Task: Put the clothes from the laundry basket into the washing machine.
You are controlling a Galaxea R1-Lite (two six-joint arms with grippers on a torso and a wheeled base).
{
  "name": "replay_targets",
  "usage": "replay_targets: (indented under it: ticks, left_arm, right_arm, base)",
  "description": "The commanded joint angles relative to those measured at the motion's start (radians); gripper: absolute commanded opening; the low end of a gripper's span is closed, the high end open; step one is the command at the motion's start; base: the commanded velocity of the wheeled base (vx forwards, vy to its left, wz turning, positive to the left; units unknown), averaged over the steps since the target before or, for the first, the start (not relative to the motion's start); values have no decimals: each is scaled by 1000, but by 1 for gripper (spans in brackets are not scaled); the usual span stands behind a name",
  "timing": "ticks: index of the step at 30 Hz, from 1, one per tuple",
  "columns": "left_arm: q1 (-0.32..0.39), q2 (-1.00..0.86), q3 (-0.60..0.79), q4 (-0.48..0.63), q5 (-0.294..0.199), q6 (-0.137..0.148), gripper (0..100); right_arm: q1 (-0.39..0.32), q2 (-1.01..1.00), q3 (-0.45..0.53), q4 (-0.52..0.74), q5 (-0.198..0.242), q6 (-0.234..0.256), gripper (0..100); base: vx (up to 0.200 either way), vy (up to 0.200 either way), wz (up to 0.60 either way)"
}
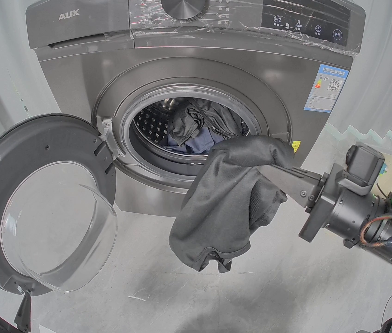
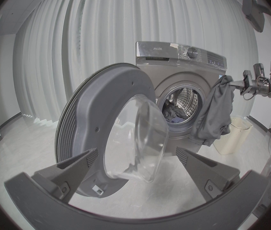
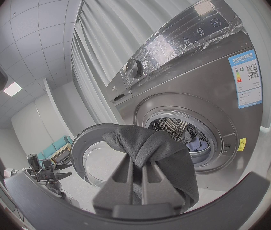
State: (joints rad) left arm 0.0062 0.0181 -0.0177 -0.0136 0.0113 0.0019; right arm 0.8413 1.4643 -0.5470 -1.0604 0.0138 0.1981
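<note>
Right claw (image 3: pixel 138 166) clamped on bunched fold of dark garment (image 1: pixel 228 200) — looks soft, light, likely drapes and snags — left claw (image 2: pixel 135 152) apart.

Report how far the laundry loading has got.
Done: the door is open, and dark and blue clothes lie in the drum. In hand: the right gripper, jaws shut, holds a grey garment in front of the drum, most of it hanging outside. Left: push that garment in, then anything remaining in the basket near the machine; its contents cannot be seen. The left gripper is open, holding nothing.
</note>
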Motion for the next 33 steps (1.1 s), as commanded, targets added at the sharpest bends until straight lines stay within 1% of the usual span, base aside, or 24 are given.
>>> replay_targets:
  ticks: [1,2,3,4,5,6,7,9,10,12,14,15,16,19,22,24,26,27,28,29,30,31,32,33]
  left_arm:
    - [20,103,-183,-91,-105,-28,100]
    - [21,126,-200,-97,-128,-28,100]
    - [23,187,-234,-103,-206,-28,100]
    - [20,224,-239,-104,-260,-31,100]
    - [20,267,-237,-108,-294,-31,100]
    - [23,336,-229,-112,-343,-25,100]
    - [21,376,-228,-115,-369,-22,100]
    - [14,433,-228,-129,-398,-8,100]
    - [9,490,-228,-155,-429,1,100]
    - [-12,569,-231,-198,-458,13,100]
    - [-25,622,-231,-232,-464,20,100]
    - [-61,712,-228,-310,-462,23,100]
    - [-84,754,-226,-351,-462,20,100]
    - [-158,842,-226,-436,-452,10,100]
    - [-256,927,-235,-483,-409,-2,100]
    - [-313,968,-240,-509,-376,-22,100]
    - [-370,1019,-249,-540,-344,-48,100]
    - [-379,1034,-252,-549,-336,-53,100]
    - [-403,1093,-263,-588,-318,-76,100]
    - [-411,1122,-266,-617,-317,-85,100]
    - [-420,1155,-266,-654,-315,-92,100]
    - [-425,1163,-266,-664,-315,-94,100]
    - [-445,1224,-266,-718,-313,-94,100]
    - [-454,1252,-268,-741,-312,-94,100]
  right_arm:
    - [18,128,-40,-66,-15,0,0]
    - [18,133,-44,-70,-15,1,0]
    - [18,148,-59,-79,-17,3,0]
    - [18,159,-71,-85,-17,6,0]
    - [18,166,-82,-89,-18,11,0]
    - [16,173,-97,-93,-18,14,0]
    - [10,177,-108,-95,-17,14,0]
    - [4,183,-117,-99,-17,17,0]
    - [1,188,-120,-101,-15,23,0]
    - [1,188,-122,-99,-15,35,0]
    - [1,191,-123,-101,-15,41,0]
    - [1,205,-129,-102,-15,49,0]
    - [1,206,-136,-112,-15,50,0]
    - [-1,220,-157,-144,-18,50,0]
    - [-1,226,-183,-154,-20,49,0]
    - [-1,226,-185,-154,-25,49,0]
    - [-1,226,-186,-154,-41,47,0]
    - [-1,226,-186,-154,-45,47,0]
    - [-2,226,-186,-154,-46,49,0]
    - [-4,226,-185,-154,-46,49,0]
    - [-5,226,-185,-154,-46,49,0]
    - [-5,226,-185,-154,-46,49,0]
    - [-5,225,-186,-154,-46,49,0]
    - [-5,225,-188,-154,-46,49,0]
  base:
    - [0,0,0]
    - [0,0,0]
    - [0,0,0]
    - [0,0,0]
    - [0,0,0]
    - [0,0,0]
    - [0,0,0]
    - [0,0,0]
    - [0,0,0]
    - [0,0,0]
    - [0,0,0]
    - [0,0,0]
    - [0,0,0]
    - [0,0,0]
    - [0,0,0]
    - [0,0,0]
    - [0,0,0]
    - [0,0,0]
    - [0,0,0]
    - [0,0,0]
    - [0,0,0]
    - [0,0,0]
    - [0,0,0]
    - [0,0,0]
